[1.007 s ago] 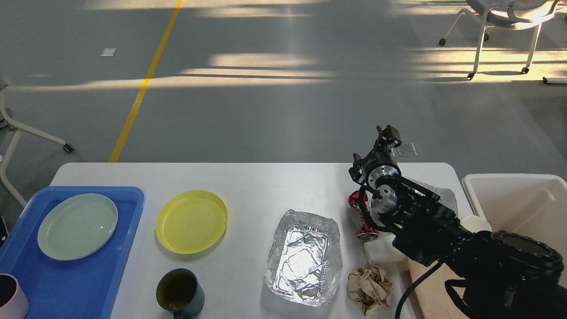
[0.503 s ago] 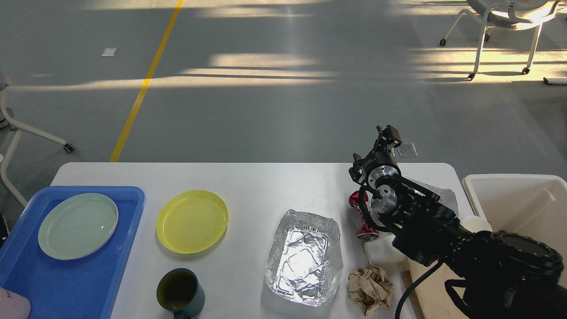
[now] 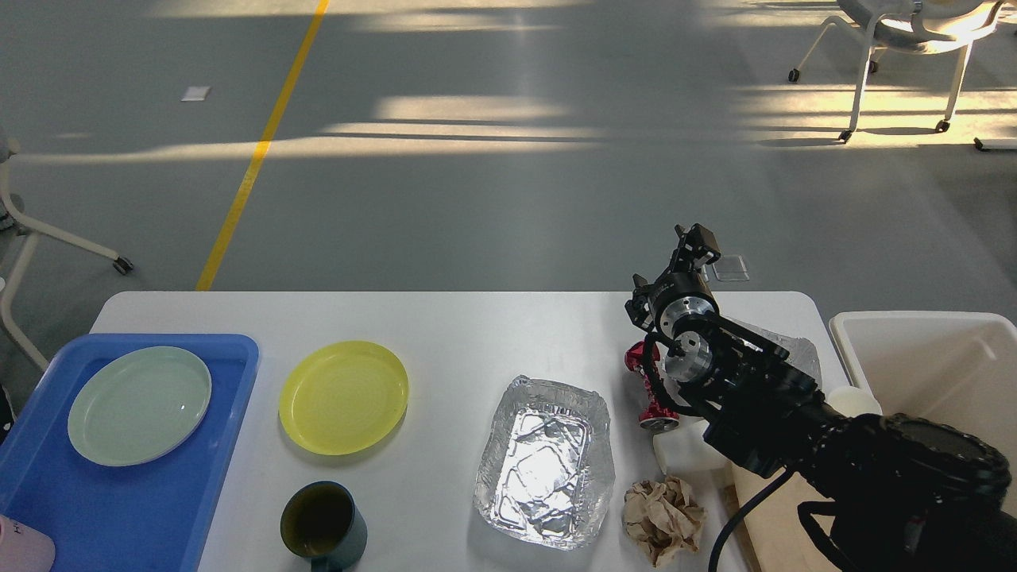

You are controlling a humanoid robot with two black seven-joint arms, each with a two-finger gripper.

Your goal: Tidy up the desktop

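The desktop [image 3: 477, 326] fills the lower frame and is only partly tidied. Relative to the blue tray [image 3: 230, 357]: a green plate [image 3: 139, 405] lies inside; right of it remain a yellow plate [image 3: 343, 397], dark cup [image 3: 322, 526], foil pan [image 3: 548, 461], crumpled paper [image 3: 663, 518], red can [image 3: 647, 381]. The right gripper [image 3: 693, 242], raised far right, is seen too dark and end-on to judge its opening. The left gripper is out of view.

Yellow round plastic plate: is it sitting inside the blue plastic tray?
No, the yellow round plastic plate lies on the white desktop, right of the blue plastic tray, which holds a pale green plate.
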